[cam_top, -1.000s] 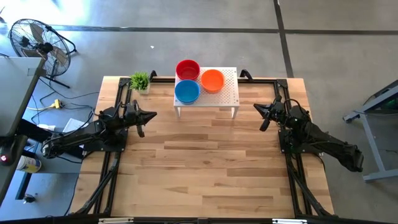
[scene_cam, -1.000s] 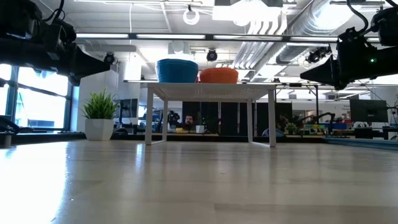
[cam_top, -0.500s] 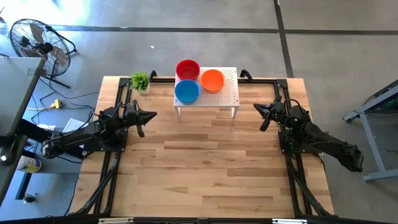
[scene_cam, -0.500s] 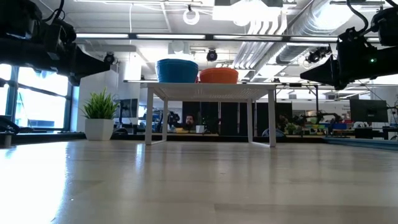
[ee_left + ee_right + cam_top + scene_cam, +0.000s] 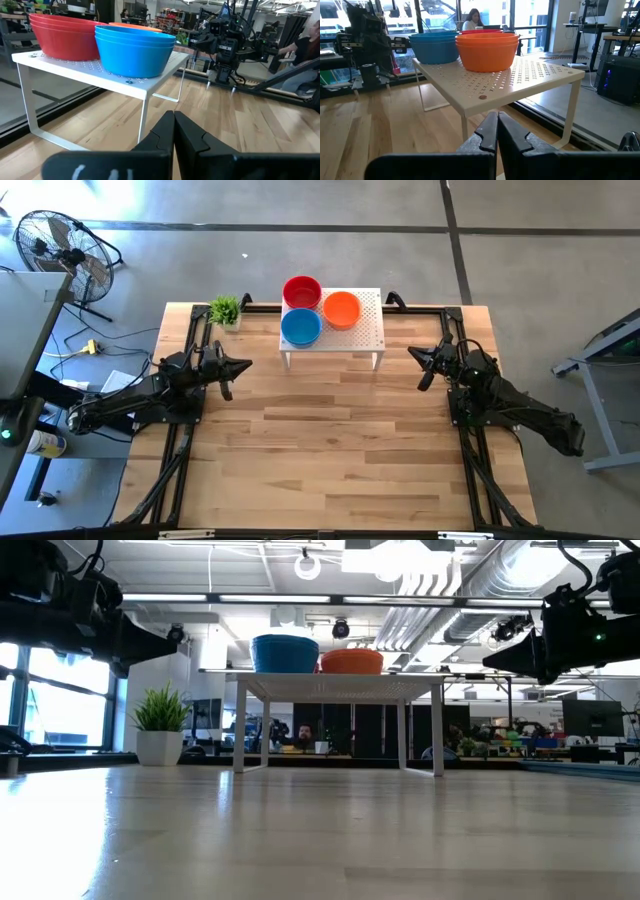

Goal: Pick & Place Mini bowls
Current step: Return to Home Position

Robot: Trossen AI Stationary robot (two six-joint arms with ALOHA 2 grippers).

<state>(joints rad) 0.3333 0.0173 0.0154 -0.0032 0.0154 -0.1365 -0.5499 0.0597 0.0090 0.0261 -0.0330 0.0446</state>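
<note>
Three stacks of nested mini bowls stand on their bases on a white perforated stand point(image 5: 362, 330) at the table's far middle: a red stack point(image 5: 301, 290), a blue stack point(image 5: 300, 327) and an orange stack point(image 5: 342, 308). My left gripper point(image 5: 246, 363) hovers shut at the table's left, pointing level at the stand, with nothing in it. My right gripper point(image 5: 412, 353) hovers shut at the table's right, also pointing level at the stand. In the left wrist view the blue stack point(image 5: 134, 50) is nearest; in the right wrist view the orange stack point(image 5: 487, 50) is nearest.
A small green plant point(image 5: 226, 310) in a white pot stands at the table's far left corner, beside the stand. The wooden tabletop point(image 5: 330, 440) stretches bare in front of the stand and between the two arms. A person sits beyond the table in the right wrist view.
</note>
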